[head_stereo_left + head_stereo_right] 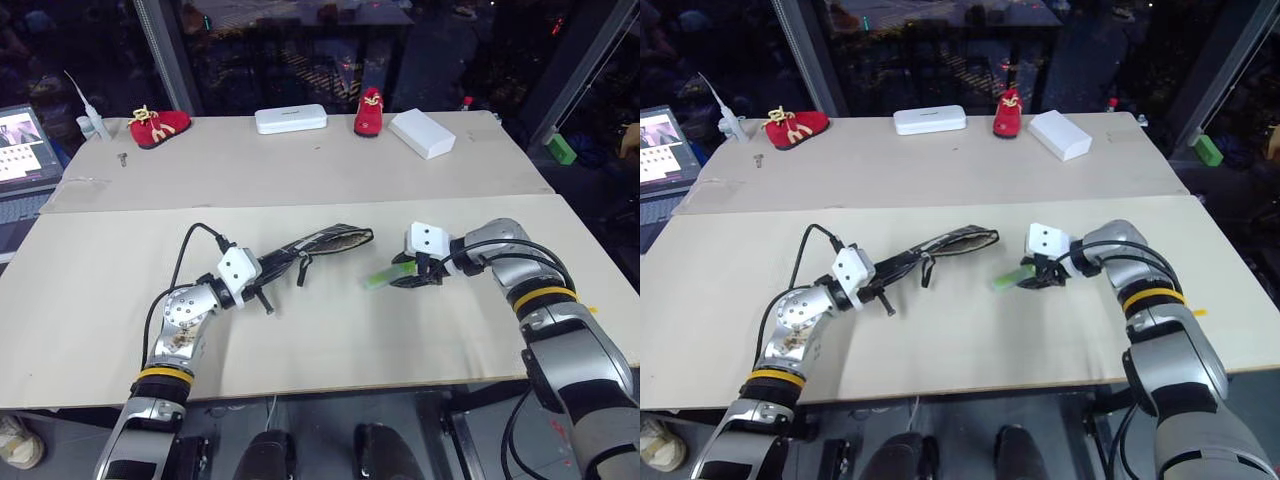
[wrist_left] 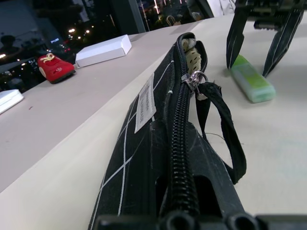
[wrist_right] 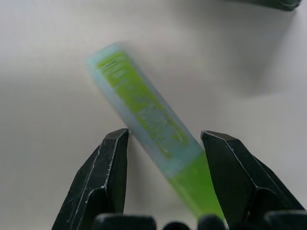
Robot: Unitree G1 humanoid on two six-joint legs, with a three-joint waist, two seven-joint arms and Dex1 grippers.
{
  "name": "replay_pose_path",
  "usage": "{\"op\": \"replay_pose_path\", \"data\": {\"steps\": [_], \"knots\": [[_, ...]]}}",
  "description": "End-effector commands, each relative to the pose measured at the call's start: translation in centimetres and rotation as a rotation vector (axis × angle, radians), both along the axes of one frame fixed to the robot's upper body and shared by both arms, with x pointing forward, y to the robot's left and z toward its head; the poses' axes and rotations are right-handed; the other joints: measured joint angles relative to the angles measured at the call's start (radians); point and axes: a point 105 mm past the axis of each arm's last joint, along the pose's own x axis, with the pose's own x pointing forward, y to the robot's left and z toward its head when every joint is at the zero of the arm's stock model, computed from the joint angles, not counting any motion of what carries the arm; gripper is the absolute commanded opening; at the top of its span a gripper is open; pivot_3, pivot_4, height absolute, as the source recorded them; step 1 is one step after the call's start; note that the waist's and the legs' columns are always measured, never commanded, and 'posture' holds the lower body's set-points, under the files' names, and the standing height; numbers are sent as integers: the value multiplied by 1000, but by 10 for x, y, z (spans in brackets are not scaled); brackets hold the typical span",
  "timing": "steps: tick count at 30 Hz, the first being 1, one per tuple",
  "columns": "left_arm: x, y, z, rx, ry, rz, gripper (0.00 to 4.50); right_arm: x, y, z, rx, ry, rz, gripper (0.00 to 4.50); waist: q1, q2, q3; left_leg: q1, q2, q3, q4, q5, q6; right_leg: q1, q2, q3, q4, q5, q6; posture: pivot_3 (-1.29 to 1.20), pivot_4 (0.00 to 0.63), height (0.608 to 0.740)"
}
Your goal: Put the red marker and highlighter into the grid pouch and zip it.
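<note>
My left gripper (image 1: 264,268) is shut on one end of the grid pouch (image 1: 318,243) and holds it on edge just above the table. The pouch's zipper (image 2: 181,139) faces up, with the mouth gaping at the far end and the dark loop pull (image 2: 225,129) hanging down. The light-green highlighter (image 1: 383,278) lies flat on the table beside the pouch's open end. My right gripper (image 3: 165,133) is open and tilted down over it, one finger on each side of the highlighter (image 3: 144,115). The red marker is out of view.
At the back of the table are two small red shoes (image 1: 158,125) (image 1: 370,110), a white oblong case (image 1: 290,119) and a white box (image 1: 422,133). A laptop (image 1: 20,150) and a small bottle (image 1: 95,126) stand at far left. The table's front edge (image 1: 300,385) is close.
</note>
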Motion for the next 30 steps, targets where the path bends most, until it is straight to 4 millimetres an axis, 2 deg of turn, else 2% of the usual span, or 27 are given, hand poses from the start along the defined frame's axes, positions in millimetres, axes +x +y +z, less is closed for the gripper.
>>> {"op": "replay_pose_path", "data": {"steps": [1,6,8,14,19,21,23,27,30], "knots": [[-1,0,14,-21,-45,8,0,-4,4,-2,-43,45,57,2701,-1,0,0,0,0,0,0,0,0,0,0,0,0,0,0,0,150,740],[-1,2,16,-24,-47,22,0,-17,-3,-16,-111,195,94,2701,0,0,0,0,0,0,0,0,0,0,0,0,1,0,0,0,150,740],[-1,4,16,-24,-48,29,0,-16,-3,-17,-102,209,76,2701,1,0,0,0,0,0,0,0,0,0,0,0,1,0,0,0,150,740],[-3,6,16,-25,-46,36,0,-9,-4,-15,-84,139,30,996,-1,0,0,3,0,0,0,0,-1,3,-2,0,1,0,-1,0,150,740],[-2,3,14,-27,-44,29,0,-8,-9,-4,-9,88,-6,984,0,0,0,5,0,0,0,0,-2,4,-3,0,1,1,-2,0,150,740],[-2,2,14,-28,-43,26,0,-6,-11,2,26,30,-33,984,1,0,0,4,0,0,0,0,-2,3,-3,0,1,1,-2,0,150,740],[-2,1,13,-28,-42,23,0,-4,-11,18,123,-17,-87,984,3,0,0,3,0,0,0,0,-2,2,-4,0,1,1,-2,0,150,740],[-1,0,11,-30,-38,18,0,-23,-6,55,313,-66,-108,984,6,1,0,-1,0,0,-1,0,-2,-2,-5,-1,0,1,-1,0,150,740],[-1,-3,9,-28,-30,3,0,-42,-4,76,319,-160,-92,984,7,1,0,-1,0,0,-1,0,-2,-2,-5,-1,0,1,-1,0,150,740]]}}
